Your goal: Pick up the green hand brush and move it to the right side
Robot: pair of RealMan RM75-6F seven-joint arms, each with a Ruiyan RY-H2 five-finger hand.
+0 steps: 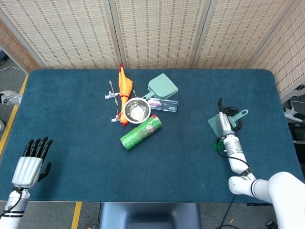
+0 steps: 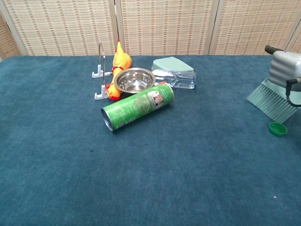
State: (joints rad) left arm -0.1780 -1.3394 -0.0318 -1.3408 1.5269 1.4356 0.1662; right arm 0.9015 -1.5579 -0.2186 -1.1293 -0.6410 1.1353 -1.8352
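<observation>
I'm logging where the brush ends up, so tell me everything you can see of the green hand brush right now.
The green hand brush is pale green, plastic-looking, with a dense fan of bristles and a handle ending in a hanging loop. The right hand holds it by the body, bristles angled down and toward the table's middle. It sits at the right of the blue table, just above a small green cap, apparently pushing it along to the right.

Table cloth (image 2: 188,165) matt blue felt; bowl (image 2: 134,80) shiny metal; can (image 2: 137,106) glossy; brush (image 2: 270,100) plastic bristles.

blue carpeted table (image 1: 71,109) | woven reed screen (image 1: 157,31) behind | grey floor (image 1: 7,78)
</observation>
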